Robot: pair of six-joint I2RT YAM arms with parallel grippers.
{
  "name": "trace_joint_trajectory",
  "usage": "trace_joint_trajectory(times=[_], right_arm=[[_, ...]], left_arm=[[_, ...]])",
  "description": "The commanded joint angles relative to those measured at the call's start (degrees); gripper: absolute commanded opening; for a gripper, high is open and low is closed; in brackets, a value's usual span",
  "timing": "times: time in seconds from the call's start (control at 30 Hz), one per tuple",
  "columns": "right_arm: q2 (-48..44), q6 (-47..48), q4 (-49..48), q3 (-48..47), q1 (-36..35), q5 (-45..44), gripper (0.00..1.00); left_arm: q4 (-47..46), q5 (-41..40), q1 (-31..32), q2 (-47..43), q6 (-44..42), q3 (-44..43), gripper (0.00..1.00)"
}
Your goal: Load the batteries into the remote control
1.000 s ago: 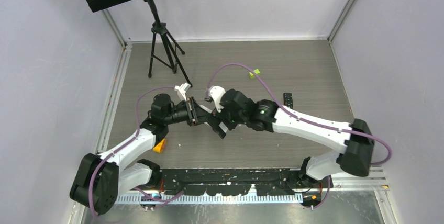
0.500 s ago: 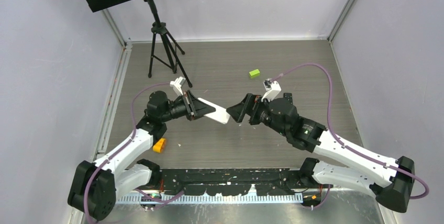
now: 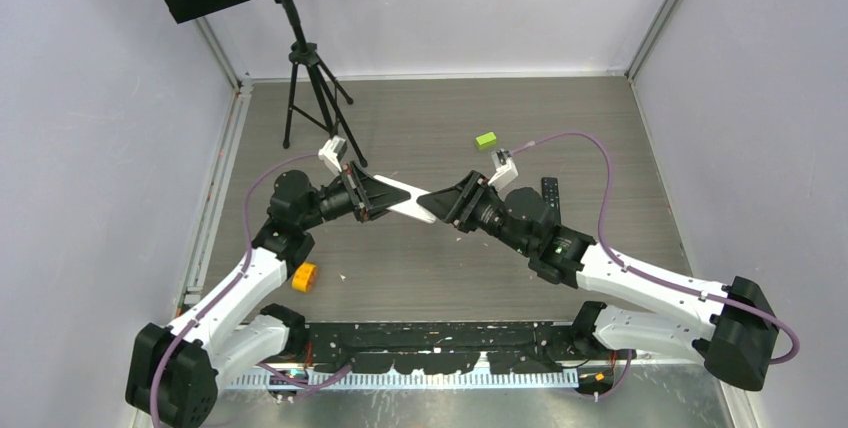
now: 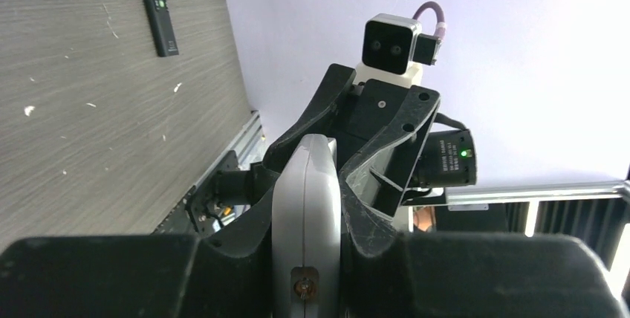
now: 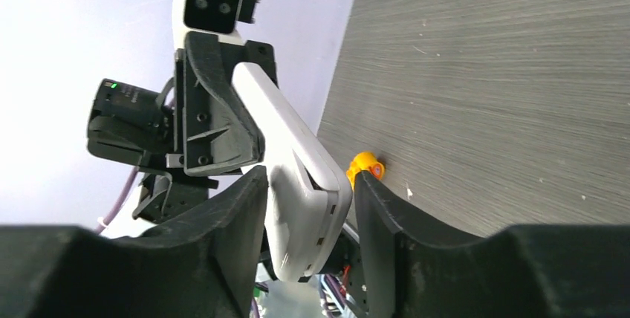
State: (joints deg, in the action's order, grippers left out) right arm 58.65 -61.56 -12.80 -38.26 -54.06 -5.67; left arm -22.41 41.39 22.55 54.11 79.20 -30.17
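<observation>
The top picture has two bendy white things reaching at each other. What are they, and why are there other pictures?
They are a robot's left arm and right arm, bolted to a table. The top picture is from a camera above. The other two are from a small camera on each wrist, looking forward from there. The left pincer holds one end of a white remote. The right pincer sits around the other end; I can't tell if it grips. On the table lie a black remote, a green block and an orange block.
</observation>
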Motion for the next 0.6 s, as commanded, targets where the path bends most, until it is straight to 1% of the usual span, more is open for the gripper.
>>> trace_joint_trajectory(times=[0.0,0.1,0.23,0.57], right_arm=[[-1.31,0.25,-9.06,2.65,-0.25,0.53,0.49],[-1.99,1.19,-13.19,5.53,-0.23,0.61,0.44],[-2.30,1.31,-17.33,7.50,-0.17,1.40,0.36],[-2.08,1.39,-20.79,9.26,-0.17,1.04,0.31]], left_arm=[[-4.45,0.02,0.22,-1.80,4.99,-3.01,0.00],[-6.76,-0.12,0.22,-1.88,7.22,-3.08,0.00],[-7.91,-0.68,0.22,-1.86,8.02,-3.22,0.00],[-11.13,-1.26,0.22,-1.37,9.62,-2.58,0.00]])
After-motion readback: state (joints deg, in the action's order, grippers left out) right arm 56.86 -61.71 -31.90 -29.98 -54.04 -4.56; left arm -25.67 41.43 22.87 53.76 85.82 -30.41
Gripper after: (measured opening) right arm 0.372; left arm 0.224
